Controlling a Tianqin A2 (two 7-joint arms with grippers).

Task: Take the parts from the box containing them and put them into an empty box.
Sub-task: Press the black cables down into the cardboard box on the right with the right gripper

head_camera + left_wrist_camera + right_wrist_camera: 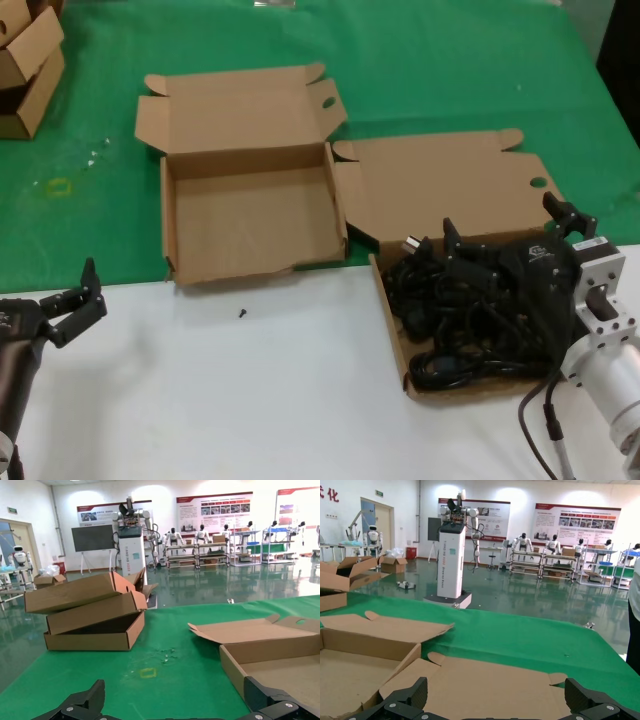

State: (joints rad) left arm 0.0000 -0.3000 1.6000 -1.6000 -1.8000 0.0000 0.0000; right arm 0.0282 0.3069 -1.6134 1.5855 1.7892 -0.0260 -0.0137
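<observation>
Several black power cords (455,310) lie tangled in the wide shallow tray (391,335) at the right, its lid (450,185) folded back. The squarer empty box (250,225) stands open left of it, lid (235,105) laid back. My right gripper (505,222) hovers open above the tray's far side, over the cords, holding nothing. In the right wrist view its fingers (415,694) frame the tray's lid (495,682). My left gripper (85,298) is open and empty, low at the near left over the white table. It (175,700) faces out over the green cloth.
Small stacked cartons (25,65) sit at the far left on the green cloth (450,60); they also show in the left wrist view (90,612). A small dark screw (241,312) lies on the white table (250,400) before the empty box.
</observation>
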